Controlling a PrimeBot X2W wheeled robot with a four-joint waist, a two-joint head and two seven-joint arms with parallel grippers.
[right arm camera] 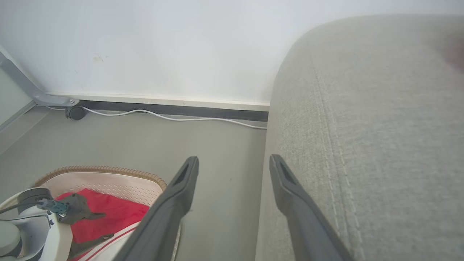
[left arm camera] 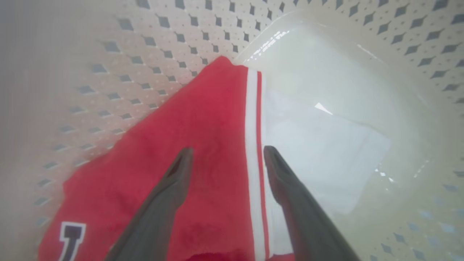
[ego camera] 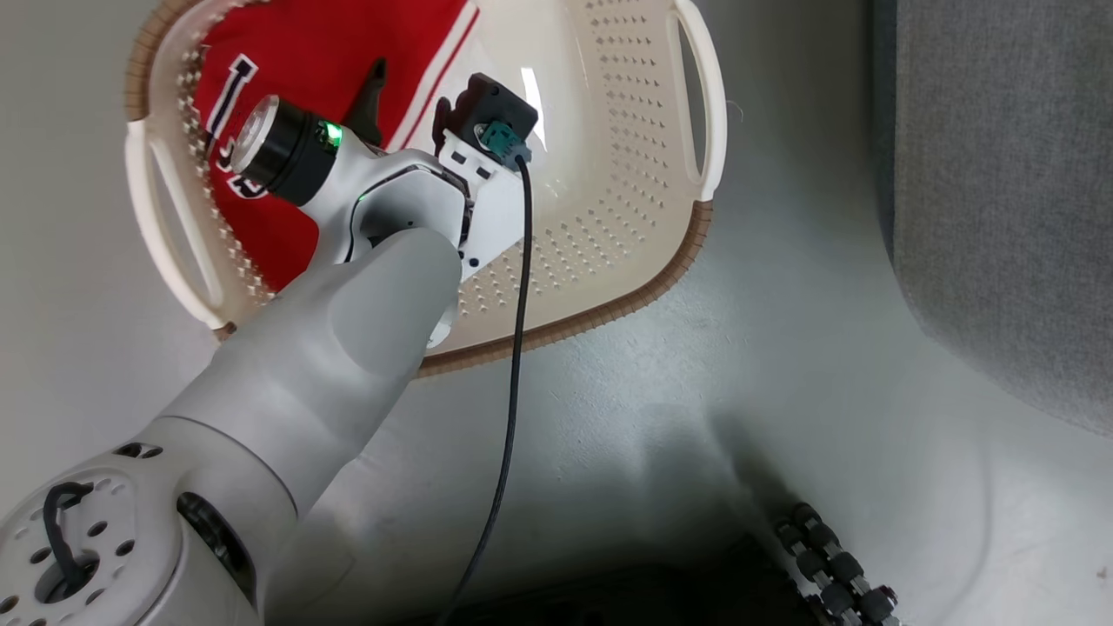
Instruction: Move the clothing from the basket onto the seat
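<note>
The cream perforated basket [ego camera: 609,261] stands on the floor, and a red jersey [ego camera: 322,52] with white stripes and dark numerals lies in its left half. My left gripper [ego camera: 409,100] reaches down into the basket and is open. In the left wrist view its fingers [left arm camera: 228,150] straddle the jersey's [left arm camera: 203,145] white-striped edge just above the fabric, beside the white cloth [left arm camera: 319,145] on the basket floor. My right gripper [right arm camera: 233,159] hangs open and empty beside the light-grey seat [right arm camera: 362,127], with the basket [right arm camera: 101,170] at its lower left. The seat [ego camera: 1000,174] lies to the basket's right.
Grey floor separates the basket from the seat. A white cable [right arm camera: 163,116] runs along the wall's skirting, near a grey metal leg [right arm camera: 21,83]. My base's roller wheel [ego camera: 826,565] shows at the bottom. A black cable [ego camera: 513,348] hangs from my left wrist.
</note>
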